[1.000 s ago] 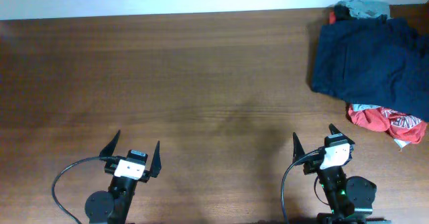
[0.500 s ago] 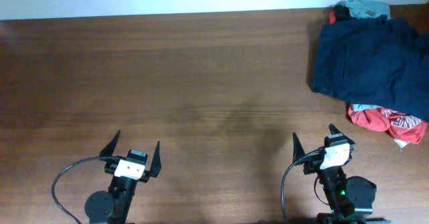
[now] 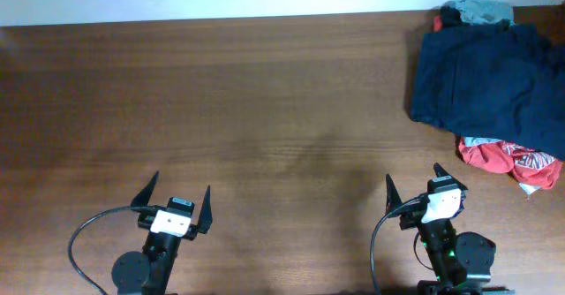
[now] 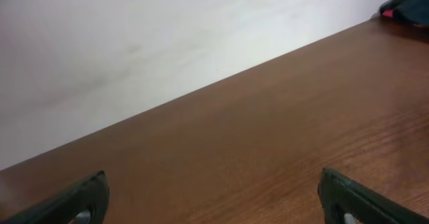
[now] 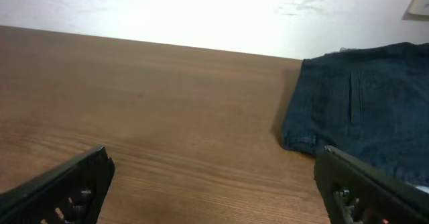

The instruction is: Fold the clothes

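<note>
Clothes [image 3: 481, 83], soft rumpled navy heap on wood-grain table [image 3: 265, 92]; left claw [image 3: 182, 182], right claw [image 3: 412, 172] wide open, empty

Navy garment [image 3: 485, 74]; red, wht-printed cloth [image 3: 500, 157]; greyish(?) top [image 3: 481, 12]

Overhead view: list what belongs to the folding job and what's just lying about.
Job: navy garment, grey-blue garment, red printed garment, piled at the far right; left gripper and right gripper, both open.
Not job: table, left arm's cable.
</note>
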`<action>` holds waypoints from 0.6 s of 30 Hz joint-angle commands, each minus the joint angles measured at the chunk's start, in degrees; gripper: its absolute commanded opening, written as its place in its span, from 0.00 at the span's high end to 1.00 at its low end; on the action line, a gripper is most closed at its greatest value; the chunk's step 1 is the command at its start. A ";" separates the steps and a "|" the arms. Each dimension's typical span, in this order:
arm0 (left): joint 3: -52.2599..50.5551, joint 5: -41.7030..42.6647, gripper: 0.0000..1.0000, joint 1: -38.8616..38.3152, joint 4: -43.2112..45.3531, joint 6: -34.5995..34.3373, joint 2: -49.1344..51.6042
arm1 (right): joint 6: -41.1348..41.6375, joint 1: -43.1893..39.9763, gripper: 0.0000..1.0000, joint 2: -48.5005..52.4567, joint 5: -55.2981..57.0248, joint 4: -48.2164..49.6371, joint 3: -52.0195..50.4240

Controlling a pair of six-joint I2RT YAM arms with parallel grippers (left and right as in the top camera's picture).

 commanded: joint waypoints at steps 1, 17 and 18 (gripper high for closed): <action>-0.44 -0.35 0.01 0.13 -0.04 -0.61 -0.50 | 0.33 -0.44 0.02 -0.42 1.11 0.22 -0.66; -0.42 3.58 0.01 0.13 1.92 -1.18 -0.50 | 23.47 -0.44 0.01 0.20 -3.50 9.05 1.70; -0.42 3.98 0.01 0.13 2.34 -2.75 -0.50 | 23.45 -0.44 0.02 0.72 -3.48 8.92 2.75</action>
